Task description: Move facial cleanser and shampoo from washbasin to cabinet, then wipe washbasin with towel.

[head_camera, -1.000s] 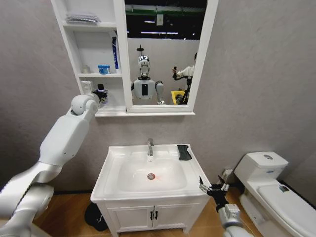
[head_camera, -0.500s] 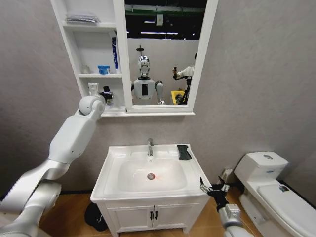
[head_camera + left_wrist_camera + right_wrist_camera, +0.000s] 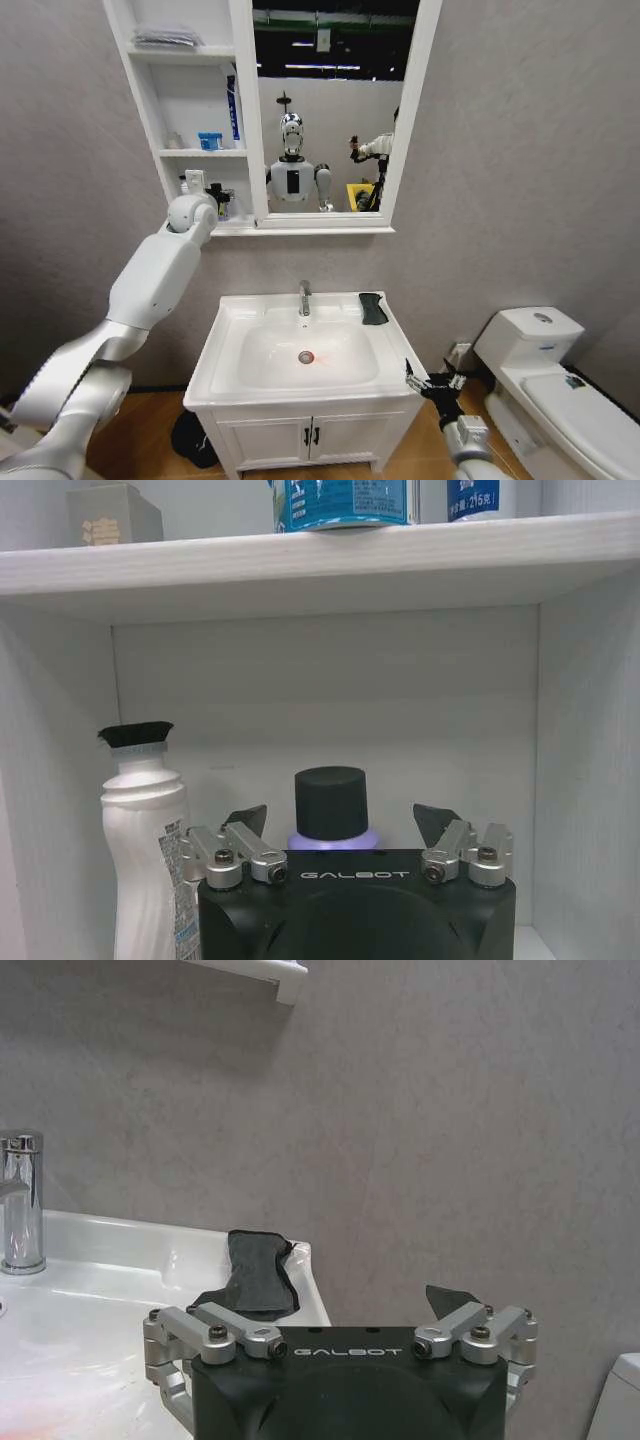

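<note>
Honestly, backing out of that shelf is the sketchy part

Both bottles are up in the cabinet (image 3: pixel 245 110) now, on its lowest shelf: the white bottle (image 3: pixel 145 840) stands upright at the shelf's side wall, and the lilac bottle (image 3: pixel 332 815) with the black cap stands just beside it. The left end effector (image 3: pixel 340 825) sits right in front of that lilac bottle, fingers spread to either side of the cap and not touching it as far as I can tell.

Risk as I see it: if the arm pulls back crooked, a finger could clip the cap or nudge the white bottle next to it and topple 1 of the 2 off the shelf down toward the washbasin (image 3: pixel 300 350).

Compared with 1 second ago, the left arm has moved a bit to the right and down at the cabinet and the wrist has shifted, so the white bottle shows beside it on the shelf.

The towel (image 3: pixel 373 307) lies on the washbasin's back corner, untouched. The right end effector (image 3: pixel 340 1310) hangs beside the washbasin's front corner, fingers spread, idle.
</note>
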